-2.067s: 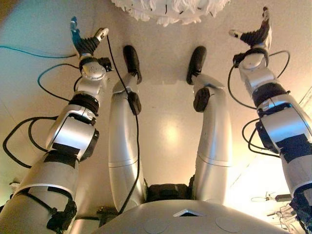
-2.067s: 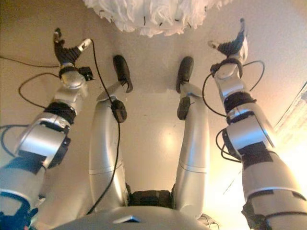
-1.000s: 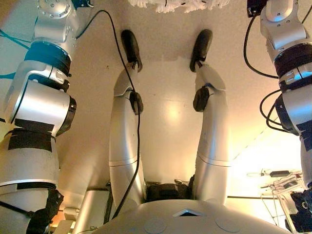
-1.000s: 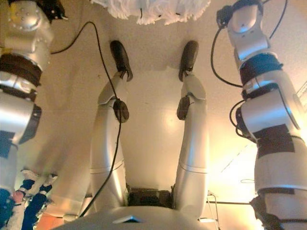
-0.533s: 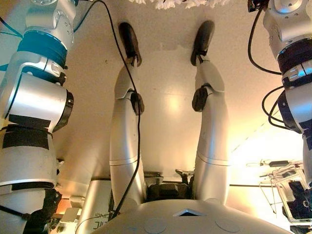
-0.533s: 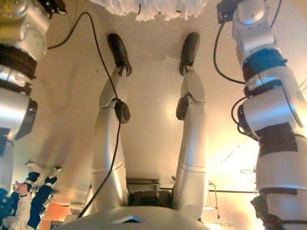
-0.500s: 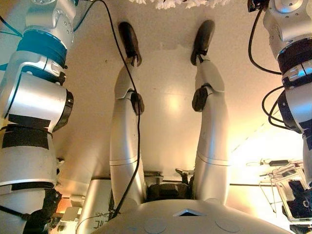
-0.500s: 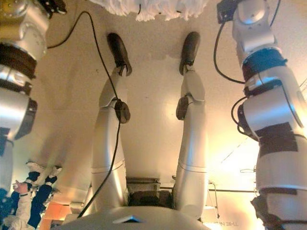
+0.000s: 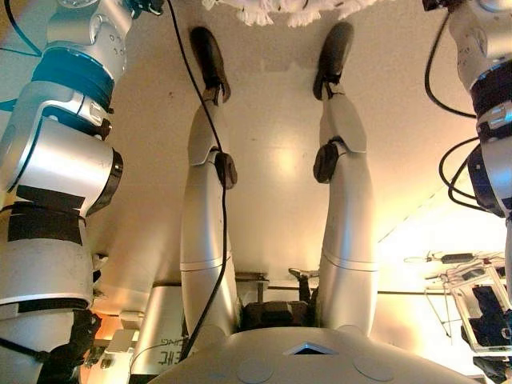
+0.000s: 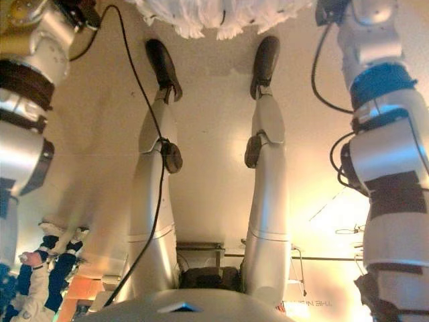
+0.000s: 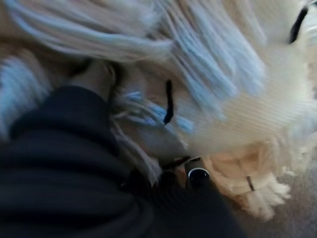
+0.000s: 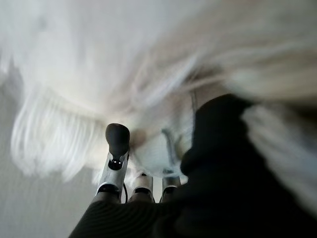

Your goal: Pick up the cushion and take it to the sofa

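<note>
At the top edge of both eye views, a white shaggy cushion [image 10: 221,17] lies on the pale floor [image 9: 272,104], just beyond the robot's feet. Only its fringed near edge shows there. Both arms reach up past that edge of the frame on either side of the cushion, and neither hand appears in the eye views.

Left wrist view: the left hand [image 11: 69,148] is pressed into the cushion. Long white strands fall over its dark ribbed cover, and cream ribbed fabric shows beneath the pile. Most of the hand is buried in the strands. Whether it is open or clamped on the cushion cannot be told.

Right wrist view: the right hand [image 12: 218,148] is likewise against the cushion, with the fringe hanging over its cover and grey floor showing beside it. The rest of the hand runs into the pile and is hidden, so its hold cannot be told either. The cushion appears to sit between the two hands.

Lower left in the right eye view, a person [image 10: 40,268] in blue trousers and white shoes stands well apart from the cushion.
</note>
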### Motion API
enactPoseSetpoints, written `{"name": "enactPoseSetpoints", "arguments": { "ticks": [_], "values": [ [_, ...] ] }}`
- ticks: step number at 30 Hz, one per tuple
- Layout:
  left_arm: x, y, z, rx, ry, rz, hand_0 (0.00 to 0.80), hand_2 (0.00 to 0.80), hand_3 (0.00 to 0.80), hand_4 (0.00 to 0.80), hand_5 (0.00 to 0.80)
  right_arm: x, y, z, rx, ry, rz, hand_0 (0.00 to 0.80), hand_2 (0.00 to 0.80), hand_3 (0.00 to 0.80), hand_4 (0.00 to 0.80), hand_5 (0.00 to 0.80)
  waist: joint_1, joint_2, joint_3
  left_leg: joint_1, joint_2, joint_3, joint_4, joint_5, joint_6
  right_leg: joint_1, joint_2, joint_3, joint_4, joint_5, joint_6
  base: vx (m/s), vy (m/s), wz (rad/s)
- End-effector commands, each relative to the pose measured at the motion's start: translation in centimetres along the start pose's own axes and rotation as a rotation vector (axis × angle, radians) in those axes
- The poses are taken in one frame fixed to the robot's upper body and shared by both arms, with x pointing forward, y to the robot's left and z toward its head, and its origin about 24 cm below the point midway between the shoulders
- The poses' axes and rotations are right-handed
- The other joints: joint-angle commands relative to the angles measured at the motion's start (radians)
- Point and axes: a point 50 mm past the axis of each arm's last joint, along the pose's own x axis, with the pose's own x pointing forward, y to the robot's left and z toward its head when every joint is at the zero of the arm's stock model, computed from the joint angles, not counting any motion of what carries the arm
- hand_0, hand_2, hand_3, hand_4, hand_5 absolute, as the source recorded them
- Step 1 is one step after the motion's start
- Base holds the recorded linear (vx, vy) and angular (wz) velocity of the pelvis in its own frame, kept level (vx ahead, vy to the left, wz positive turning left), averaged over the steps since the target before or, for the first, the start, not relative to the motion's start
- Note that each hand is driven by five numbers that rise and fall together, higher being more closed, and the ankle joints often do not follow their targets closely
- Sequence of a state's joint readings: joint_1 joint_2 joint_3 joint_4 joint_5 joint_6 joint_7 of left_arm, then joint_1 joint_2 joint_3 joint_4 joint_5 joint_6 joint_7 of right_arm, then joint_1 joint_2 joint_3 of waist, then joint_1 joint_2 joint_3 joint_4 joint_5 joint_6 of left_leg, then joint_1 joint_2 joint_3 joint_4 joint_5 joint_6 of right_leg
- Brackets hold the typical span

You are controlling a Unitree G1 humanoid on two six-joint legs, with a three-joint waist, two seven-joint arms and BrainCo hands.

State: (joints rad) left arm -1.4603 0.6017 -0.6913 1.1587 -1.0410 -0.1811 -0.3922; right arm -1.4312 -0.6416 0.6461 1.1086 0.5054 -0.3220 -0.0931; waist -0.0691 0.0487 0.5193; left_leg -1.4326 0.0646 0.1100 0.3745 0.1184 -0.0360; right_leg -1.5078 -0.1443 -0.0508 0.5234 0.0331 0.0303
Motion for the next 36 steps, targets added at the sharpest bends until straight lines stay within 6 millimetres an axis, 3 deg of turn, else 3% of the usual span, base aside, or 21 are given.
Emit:
{"name": "enactPoseSetpoints", "arguments": {
  "ticks": [1,2,3,7,11,12,13,14,15,17,21,25,30,36],
  "values": [
    [3.5,-10.9,4.2,-0.045,-0.227,-0.434,0.8,0.8,0.8,0.8,0.8,1.3,8.5,10.4,-0.018,-0.406,0.241,0.8,0.8,0.8,0.8,0.8,-0.033,0.08,0.001,-0.006,-0.036,0.005,0.127,-0.146,-0.025,0.093,0.085,0.025,-0.042,-0.048,0.074,0.0,0.0,0.0],
    [3.4,-10.9,4.3,-0.046,-0.236,-0.439,0.8,0.8,0.8,0.8,0.8,1.3,8.6,10.8,-0.017,-0.411,0.238,0.8,0.8,0.8,0.8,0.8,-0.033,0.081,0.001,-0.003,-0.037,0.003,0.121,-0.143,-0.027,0.097,0.084,0.025,-0.051,-0.045,0.074,-0.052,-0.037,0.01],
    [3.3,-10.8,4.4,-0.062,-0.254,-0.443,0.8,0.8,0.8,0.8,0.8,0.8,8.6,11.9,0.334,-0.471,0.487,0.8,0.8,0.8,0.8,0.8,-0.031,0.081,0.001,0.005,-0.038,-0.001,0.112,-0.139,-0.03,0.103,0.084,0.024,-0.059,-0.041,0.076,-0.051,-0.05,0.04],
    [2.8,-10.6,3.8,-0.12,-0.27,-0.442,0.8,0.8,0.8,0.8,0.8,0.2,9.5,11.5,0.355,-0.431,0.457,0.8,0.8,0.8,0.8,0.8,-0.03,0.08,0.001,0.027,-0.038,-0.005,0.102,-0.134,-0.035,0.122,0.083,0.024,-0.067,-0.043,0.073,-0.047,-0.032,0.03],
    [1.7,-10.4,0.4,-0.257,-0.262,-0.46,0.8,0.8,0.8,0.8,0.8,-0.6,9.3,7.5,0.392,-0.37,0.422,0.8,0.8,0.8,0.8,0.8,-0.02,0.071,0.001,0.083,-0.045,-0.03,0.086,-0.127,-0.042,0.184,0.08,0.026,-0.083,-0.047,0.072,-0.062,-0.054,-0.01],
    [1.2,-10.6,-0.9,-0.287,-0.25,-0.462,0.8,0.8,0.8,0.8,0.8,-0.4,8.8,3.1,-0.159,-0.085,0.019,0.8,0.8,0.8,0.8,0.8,-0.018,0.068,0.001,0.109,-0.046,-0.037,0.084,-0.132,-0.044,0.209,0.081,0.026,-0.086,-0.051,0.072,-0.085,-0.081,-0.04],
    [0.8,-11.0,-2.3,-0.316,-0.235,-0.462,0.8,0.8,0.8,0.8,0.8,-0.6,7.1,1.0,-0.148,-0.066,0.014,0.8,0.8,0.8,0.8,0.8,-0.012,0.061,0.001,0.119,-0.045,-0.044,0.082,-0.123,-0.044,0.224,0.077,0.021,-0.088,-0.041,0.071,-0.067,-0.078,-0.05],
    [0.4,-11.1,-3.2,-0.329,-0.221,-0.458,0.8,0.8,0.8,0.8,0.8,-1.5,7.2,2.7,0.475,-0.304,0.416,0.8,0.8,0.8,0.8,0.8,-0.01,0.056,0.001,0.135,-0.044,-0.05,0.079,-0.121,-0.045,0.241,0.076,0.018,-0.09,-0.037,0.072,-0.091,-0.095,-0.06],
    [-0.2,-11.0,-4.4,-0.357,-0.205,-0.453,0.8,0.8,0.8,0.8,0.8,-2.8,9.3,2.0,0.456,-0.284,0.389,0.8,0.8,0.8,0.8,0.8,-0.005,0.048,0.001,0.154,-0.053,-0.068,0.076,-0.114,-0.047,0.257,0.082,0.019,-0.08,-0.04,0.071,-0.055,-0.078,-0.04],
    [-1.2,-11.6,-6.7,-0.44,-0.18,-0.443,0.8,0.8,0.8,0.8,0.8,-4.1,10.8,0.9,0.486,-0.247,0.377,0.8,0.8,0.8,0.8,0.8,-0.005,0.033,0.001,0.2,-0.049,-0.077,0.076,-0.109,-0.048,0.299,0.082,0.021,-0.077,-0.035,0.067,-0.06,-0.064,0.03],
    [-4.8,-13.2,-11.6,-0.582,-0.128,-0.408,0.8,0.8,0.8,0.8,0.8,-7.5,12.4,-1.4,0.53,-0.184,0.378,0.8,0.8,0.8,0.8,0.8,-0.002,0.01,0.001,0.344,-0.039,-0.082,0.054,-0.09,-0.048,0.431,0.062,0.006,-0.089,-0.015,0.057,-0.051,-0.051,-0.03],
    [-8.1,-14.8,-14.8,-0.647,-0.062,-0.388,0.8,0.8,0.8,0.8,0.8,-11.4,13.2,-3.8,0.557,-0.146,0.379,0.8,0.8,0.8,0.8,0.8,0.008,-0.017,0.001,0.537,-0.03,-0.06,0.016,-0.075,-0.036,0.617,0.047,-0.035,-0.104,-0.011,0.047,-0.036,-0.078,-0.03],
    [-10.4,-15.5,-16.5,-0.708,-0.004,-0.363,0.8,0.8,0.8,0.8,0.8,-14.4,13.6,-5.7,0.593,-0.084,0.367,0.8,0.8,0.8,0.8,0.8,0.032,-0.05,-0.006,0.793,-0.045,-0.043,-0.065,-0.104,-0.025,0.877,0.041,-0.094,-0.159,-0.054,0.043,0.032,-0.056,0.02],
    [-12.3,-15.5,-17.8,-0.719,0.059,-0.309,0.8,0.8,0.8,0.8,0.8,-16.8,14.3,-7.1,0.61,-0.003,0.385,0.8,0.8,0.8,0.8,0.8,0.047,-0.069,-0.113,0.961,-0.058,-0.039,-0.156,-0.097,0.002,1.044,0.03,-0.126,-0.241,-0.054,0.03,-0.022,-0.007,0.01]
  ]
}}
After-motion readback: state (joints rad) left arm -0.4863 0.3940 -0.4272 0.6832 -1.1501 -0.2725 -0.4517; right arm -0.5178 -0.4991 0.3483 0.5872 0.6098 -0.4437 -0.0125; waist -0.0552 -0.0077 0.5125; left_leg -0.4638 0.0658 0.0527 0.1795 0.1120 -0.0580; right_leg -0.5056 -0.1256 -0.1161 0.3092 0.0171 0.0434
